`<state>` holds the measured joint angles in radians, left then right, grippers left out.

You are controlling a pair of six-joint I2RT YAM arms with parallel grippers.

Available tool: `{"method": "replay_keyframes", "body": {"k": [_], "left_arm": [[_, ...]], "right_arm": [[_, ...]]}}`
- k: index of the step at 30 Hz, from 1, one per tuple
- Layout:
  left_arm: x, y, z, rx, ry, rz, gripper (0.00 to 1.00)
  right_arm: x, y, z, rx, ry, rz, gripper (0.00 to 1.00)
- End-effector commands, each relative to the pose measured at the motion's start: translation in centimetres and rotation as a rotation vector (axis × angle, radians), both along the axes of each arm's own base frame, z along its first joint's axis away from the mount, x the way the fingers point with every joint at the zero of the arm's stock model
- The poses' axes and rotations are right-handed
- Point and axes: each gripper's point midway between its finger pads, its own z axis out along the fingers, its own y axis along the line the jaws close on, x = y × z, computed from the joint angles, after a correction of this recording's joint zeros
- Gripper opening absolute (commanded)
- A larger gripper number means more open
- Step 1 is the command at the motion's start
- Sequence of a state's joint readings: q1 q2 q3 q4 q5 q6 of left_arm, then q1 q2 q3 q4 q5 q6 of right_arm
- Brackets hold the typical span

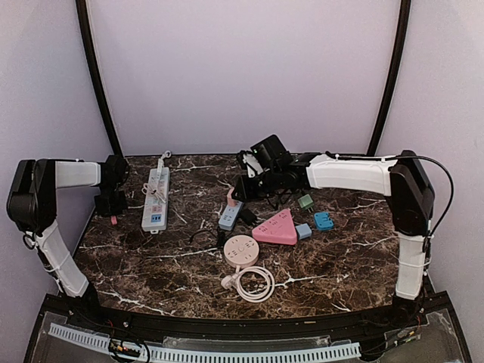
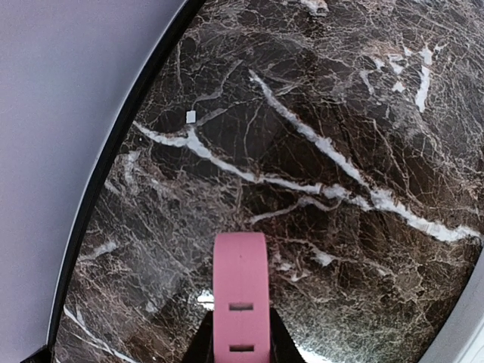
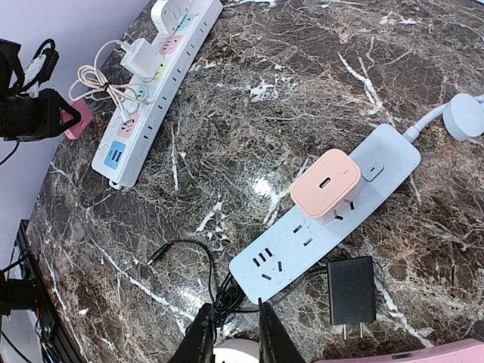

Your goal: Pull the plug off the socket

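On your far left, the left gripper (image 1: 113, 213) hangs over the edge of the marble table (image 1: 151, 280), clenched on a small pink block (image 2: 240, 295) that sticks out between its dark fingers. Just to its right lies a long white power strip (image 1: 155, 198), with a white charger (image 3: 140, 57) plugged into it and a looped white cord (image 3: 102, 83) across it. In the middle, the pale blue socket strip (image 3: 302, 242) lies at a slant. The pink plug (image 3: 325, 185) rests on top of it, tilted, with prongs showing under its near edge. You cannot tell whether they sit in the slots. The right gripper (image 3: 234, 306) hovers near the end of that strip, above a tangle of black cable (image 3: 189, 261), its fingers slightly parted and holding nothing. A black adapter (image 3: 350, 291) lies just beside the strip. In front of the strip is a round white socket (image 1: 242, 249), and further right are a pink triangular socket (image 1: 276, 228), a green cube (image 1: 306, 201) and a blue cube (image 1: 324, 221).
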<state>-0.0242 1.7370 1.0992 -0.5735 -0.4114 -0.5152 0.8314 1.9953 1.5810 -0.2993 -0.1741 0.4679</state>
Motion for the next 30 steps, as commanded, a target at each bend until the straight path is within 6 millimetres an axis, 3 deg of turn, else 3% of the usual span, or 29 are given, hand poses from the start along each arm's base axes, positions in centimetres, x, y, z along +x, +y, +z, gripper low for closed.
{"method": "replay_keyframes", "body": {"k": [1,12,30], "left_arm": [[0.5,0.2,0.3,0.005,-0.003,-0.002,0.17],[1.1,-0.6,0.4,-0.039,-0.026,-0.027,0.3],[2.3,-2.9,4.5,-0.162,-0.166,-0.097,0.48]], "right_arm": [[0.0,0.2,1.6,0.016,-0.049,0.007,0.19],[0.1,0.0,1.8,-0.001,-0.063,0.009,0.22],[2.6,0.0,1.4,-0.08,-0.158,0.029,0.42]]}}
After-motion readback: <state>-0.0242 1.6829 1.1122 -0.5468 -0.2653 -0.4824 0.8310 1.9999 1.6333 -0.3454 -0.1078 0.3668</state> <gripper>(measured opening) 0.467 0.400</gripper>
